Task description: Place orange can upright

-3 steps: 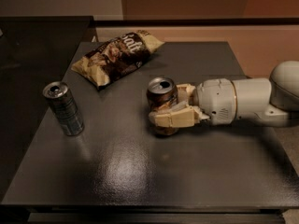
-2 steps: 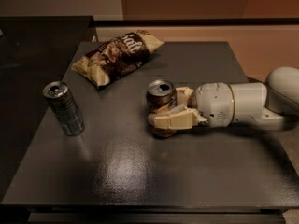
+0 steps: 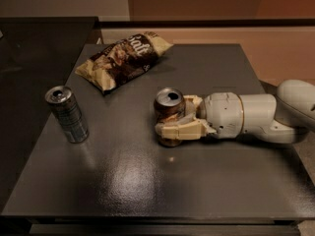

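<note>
The upright orange can (image 3: 168, 108) stands between the fingers of the opening claw (image 3: 173, 116) on the dark surface (image 3: 147, 181), a chip bag (image 3: 123, 59) lying behind and a silver-blue can (image 3: 67, 114) standing well apart.

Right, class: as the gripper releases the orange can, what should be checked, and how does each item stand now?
1. The orange can upright: ok.
2. Its base flat on the table: ok.
3. The gripper opening around it, right of the table's middle: ok.
4. The silver-blue can well apart: ok.
5. The chip bag off the way back rightward for the arm: ok.
</note>
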